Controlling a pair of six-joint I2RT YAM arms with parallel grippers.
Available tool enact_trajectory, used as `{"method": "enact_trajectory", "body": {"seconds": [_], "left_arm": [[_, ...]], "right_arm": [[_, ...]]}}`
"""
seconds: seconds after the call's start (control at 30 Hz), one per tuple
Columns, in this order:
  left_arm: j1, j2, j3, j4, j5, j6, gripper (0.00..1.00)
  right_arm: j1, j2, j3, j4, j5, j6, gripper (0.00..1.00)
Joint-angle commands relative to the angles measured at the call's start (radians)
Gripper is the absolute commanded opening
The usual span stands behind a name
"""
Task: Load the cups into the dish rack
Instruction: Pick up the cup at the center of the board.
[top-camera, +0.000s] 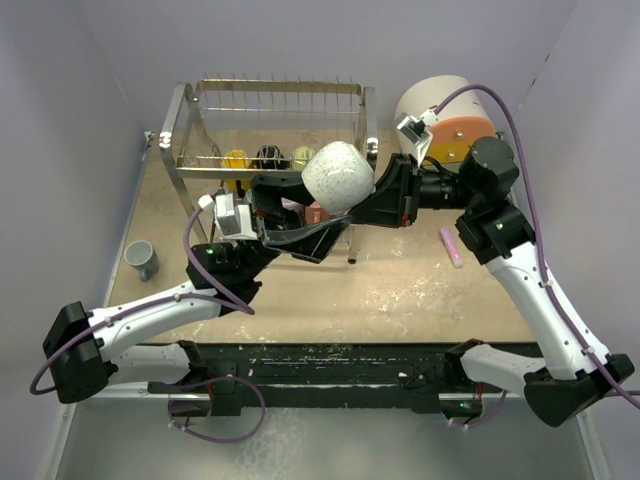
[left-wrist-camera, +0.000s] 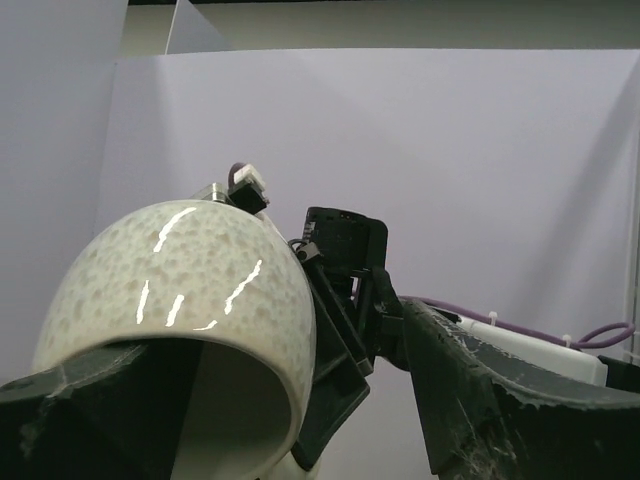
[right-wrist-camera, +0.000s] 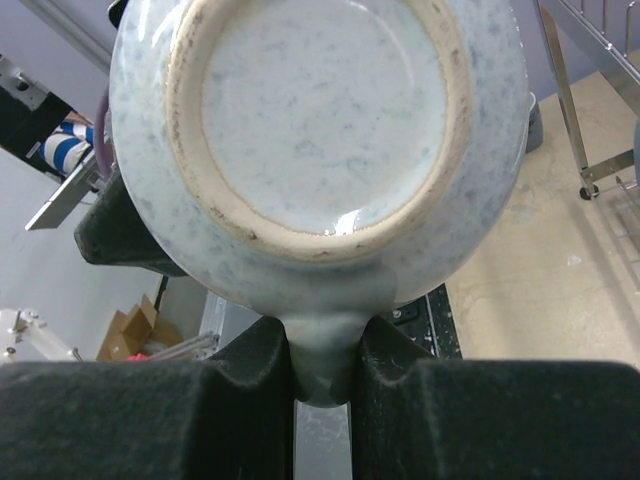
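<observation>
A white speckled cup (top-camera: 338, 178) hangs bottom-up in the air in front of the silver wire dish rack (top-camera: 192, 122). My right gripper (top-camera: 368, 196) is shut on its handle; in the right wrist view the pads (right-wrist-camera: 250, 400) pinch the handle under the cup's base (right-wrist-camera: 320, 120). My left gripper (top-camera: 305, 238) is open just below the cup. In the left wrist view the cup (left-wrist-camera: 180, 290) sits over the left finger, with the right finger (left-wrist-camera: 500, 400) apart from it. Yellow (top-camera: 236, 158), black (top-camera: 268, 155) and pale green (top-camera: 302, 156) cups sit in the rack.
A grey-blue cup (top-camera: 141, 259) stands on the table at the left. A small pink stick (top-camera: 451, 246) lies at the right. A rounded cream-and-orange box (top-camera: 450, 115) stands at the back right. A salmon cup (top-camera: 314, 212) shows at the rack's front, below the held cup.
</observation>
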Motion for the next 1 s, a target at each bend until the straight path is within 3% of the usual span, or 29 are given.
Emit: {"method": "enact_trajectory", "body": {"seconds": [0.0, 0.3, 0.5, 0.83, 0.97], "left_arm": [[0.000, -0.106, -0.010, -0.111, -0.109, -0.039, 0.84], [0.000, -0.298, -0.062, -0.466, -0.140, -0.017, 0.87], [0.000, -0.406, -0.064, -0.667, -0.144, 0.022, 0.88], [0.000, -0.542, -0.075, -1.062, -0.174, 0.038, 0.91], [0.000, -0.591, -0.128, -1.131, -0.180, 0.015, 0.92]], "right_arm": [[-0.001, 0.007, 0.066, 0.044, -0.037, -0.046, 0.00], [-0.022, 0.085, 0.277, -0.201, 0.038, -0.325, 0.00], [-0.036, 0.149, 0.407, -0.262, 0.103, -0.395, 0.00], [-0.039, 0.344, 0.713, -0.376, 0.442, -0.585, 0.00], [-0.038, 0.436, 0.813, -0.380, 0.529, -0.637, 0.00]]}}
